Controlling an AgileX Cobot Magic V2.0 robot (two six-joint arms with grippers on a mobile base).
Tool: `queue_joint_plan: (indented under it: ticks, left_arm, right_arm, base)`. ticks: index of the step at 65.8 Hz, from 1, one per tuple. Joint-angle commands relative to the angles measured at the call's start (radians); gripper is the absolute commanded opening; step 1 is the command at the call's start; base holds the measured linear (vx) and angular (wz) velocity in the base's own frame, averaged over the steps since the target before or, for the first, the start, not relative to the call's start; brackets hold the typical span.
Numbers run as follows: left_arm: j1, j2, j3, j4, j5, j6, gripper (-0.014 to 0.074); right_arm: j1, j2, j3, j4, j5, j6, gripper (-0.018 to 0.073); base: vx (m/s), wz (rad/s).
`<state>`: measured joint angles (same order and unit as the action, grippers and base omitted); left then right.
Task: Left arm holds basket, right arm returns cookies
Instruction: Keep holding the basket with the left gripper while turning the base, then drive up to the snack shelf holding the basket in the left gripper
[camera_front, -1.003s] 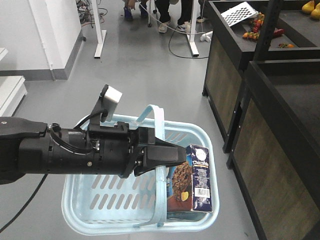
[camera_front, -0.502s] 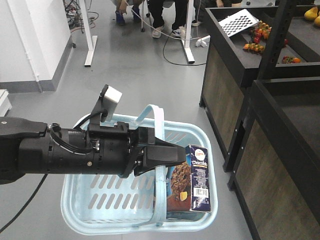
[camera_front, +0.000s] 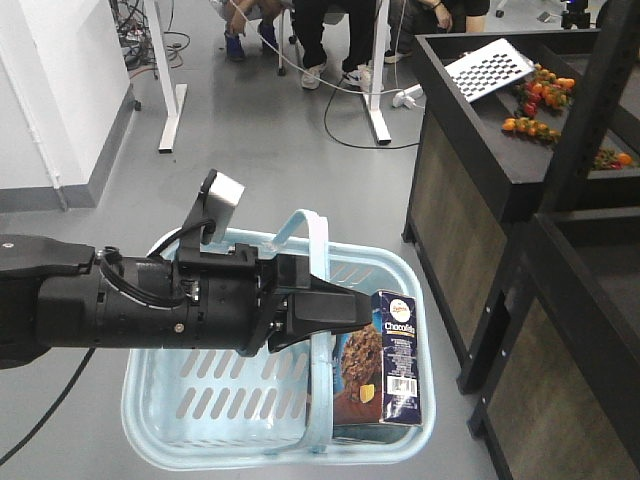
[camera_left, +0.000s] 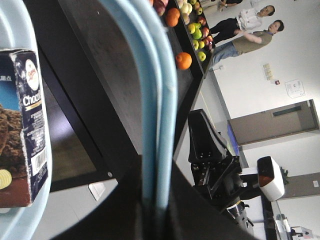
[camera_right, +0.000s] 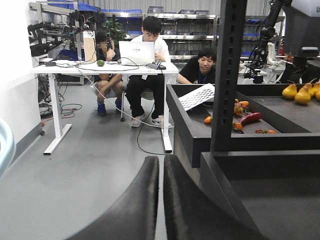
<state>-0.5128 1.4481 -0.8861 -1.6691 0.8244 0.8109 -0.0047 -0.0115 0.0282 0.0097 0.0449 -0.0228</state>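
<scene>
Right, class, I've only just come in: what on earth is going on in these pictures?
The left gripper is shut on the handle of the light blue basket, holding it beside the dark shelves. The cookies carton stands upright at one end of the basket, not yet taken out. The right gripper is shut and empty, facing the shelves.
</scene>
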Motion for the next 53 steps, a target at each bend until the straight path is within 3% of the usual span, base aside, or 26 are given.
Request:
queue_joint_plan:
  ticks: [1,35,53]
  left_arm:
    - [-0.006,-0.041,-0.036,-0.104,0.049,0.011,-0.0003]
    - [-0.006,-0.041,-0.036,-0.104,0.049,0.011,-0.0003]
    - [-0.006,-0.041,-0.036,-0.104,0.049,0.011,-0.0003]
  right_arm:
    - [-0.005,-0.012,0.018,-0.01,-0.075,0.001,-0.0011]
    - [-0.005,-0.012,0.018,-0.01,-0.077,0.001,-0.0011]
    - [-0.005,-0.012,0.018,-0.01,-0.077,0.001,-0.0011]
  base:
    - [0.36,0.03]
    - [0.37,0.06]
    - [0.34,0.34]
